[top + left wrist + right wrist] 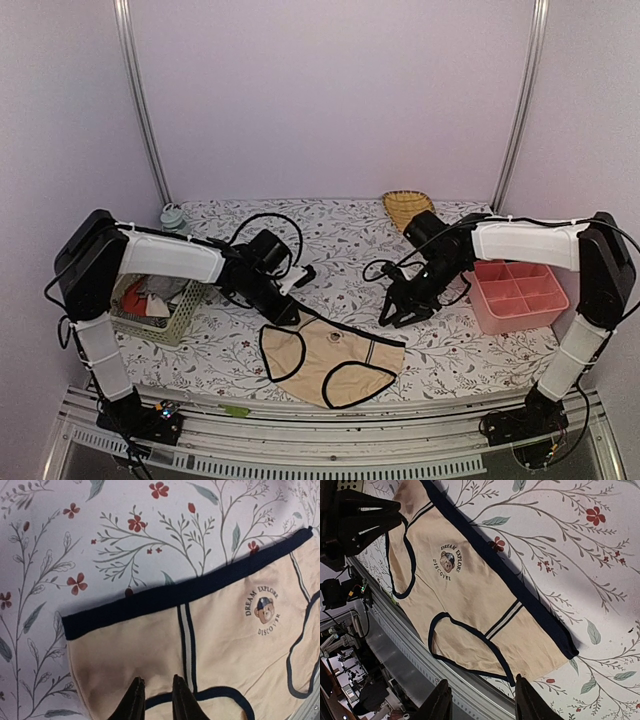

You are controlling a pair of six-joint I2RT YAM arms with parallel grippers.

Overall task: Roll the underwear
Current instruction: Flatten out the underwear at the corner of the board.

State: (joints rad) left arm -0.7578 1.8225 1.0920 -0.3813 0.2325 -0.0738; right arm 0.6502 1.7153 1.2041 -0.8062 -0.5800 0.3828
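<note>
Closest to me in the overhead view is the grey metal rail along the bench's near edge, where both arm bases are bolted. Just beyond it, the beige cloth briefs with black edging lie spread flat on the bench's white floral-print cover. They sit midway between the two arms, black waistband toward the far side and both leg openings toward the rail. A small bear badge with the words DREAM EXPLORE DISCOVER sits on the front panel.

My left claw is over the left part of the briefs, its tips above the beige cloth just by the leg edging. The fingers stand close together with a thin strip of cloth showing between them. I cannot tell whether they pinch any of it. My right claw hangs near the right end of the waistband, fingers spread wide, beside the cloth rather than on it.

At the left side of the bench a pale lattice plastic basket holds a heap of red, white and grey cloth pieces. At the right stands a pink plastic tray with square compartments. At the back are a yellow woven scoop-shaped basket and a small pale green jar.
</note>
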